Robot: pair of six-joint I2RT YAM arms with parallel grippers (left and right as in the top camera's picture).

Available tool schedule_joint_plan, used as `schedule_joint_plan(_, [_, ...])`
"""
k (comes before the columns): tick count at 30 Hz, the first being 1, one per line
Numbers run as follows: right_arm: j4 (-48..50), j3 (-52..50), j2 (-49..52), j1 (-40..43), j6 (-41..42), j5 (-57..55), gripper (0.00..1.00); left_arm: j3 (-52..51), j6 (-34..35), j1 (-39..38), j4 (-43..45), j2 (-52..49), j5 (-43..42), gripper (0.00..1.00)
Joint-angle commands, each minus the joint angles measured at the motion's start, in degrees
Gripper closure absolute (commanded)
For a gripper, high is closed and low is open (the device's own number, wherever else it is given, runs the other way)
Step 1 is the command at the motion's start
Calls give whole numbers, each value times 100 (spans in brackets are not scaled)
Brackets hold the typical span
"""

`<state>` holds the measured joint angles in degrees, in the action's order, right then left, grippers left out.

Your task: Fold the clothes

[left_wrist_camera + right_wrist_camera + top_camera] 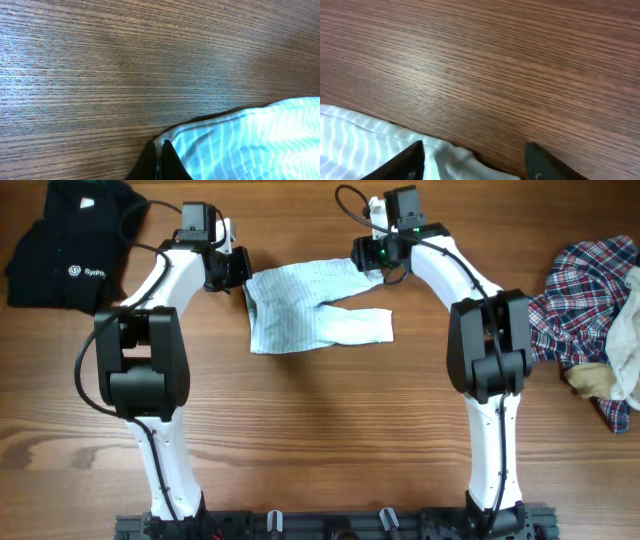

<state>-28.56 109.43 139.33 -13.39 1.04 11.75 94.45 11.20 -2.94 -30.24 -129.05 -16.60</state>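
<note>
At the far left of the wooden surface [320, 450], a black garment [60, 250] lay heaped. My left gripper [158, 154] was pinched tight on the hem at the left far corner of the striped garment [300, 315], which lay spread mid-surface. My right gripper [472, 152] stood wide, straddling the garment's right far corner, not yet closed on it. To fold cleanly, I judged I should close low on that hem, matching the left grip, then lift both corners together. A plaid shirt [585, 290] and a beige piece [592, 380] sat at the far right.
</note>
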Motion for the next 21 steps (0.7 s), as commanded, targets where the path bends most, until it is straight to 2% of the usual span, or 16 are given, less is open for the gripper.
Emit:
schedule_joint_plan(1, [-229,59,118,153,61,-127,43,7,-33,-31,-22,-85,-70,96])
schedule_joint_plan(3, [-463,59,118,168,17,-120,51,7,-33,-31,-20,-85,-70,96])
schedule_joint_plan(13, [-872,59,118,164,-254,319,55,7,-33,-31,-15,-85,-70,96])
schedule_joint_plan(21, [-702,59,118,162,-398,459,56,7,-33,-33,-15,-85,-70,96])
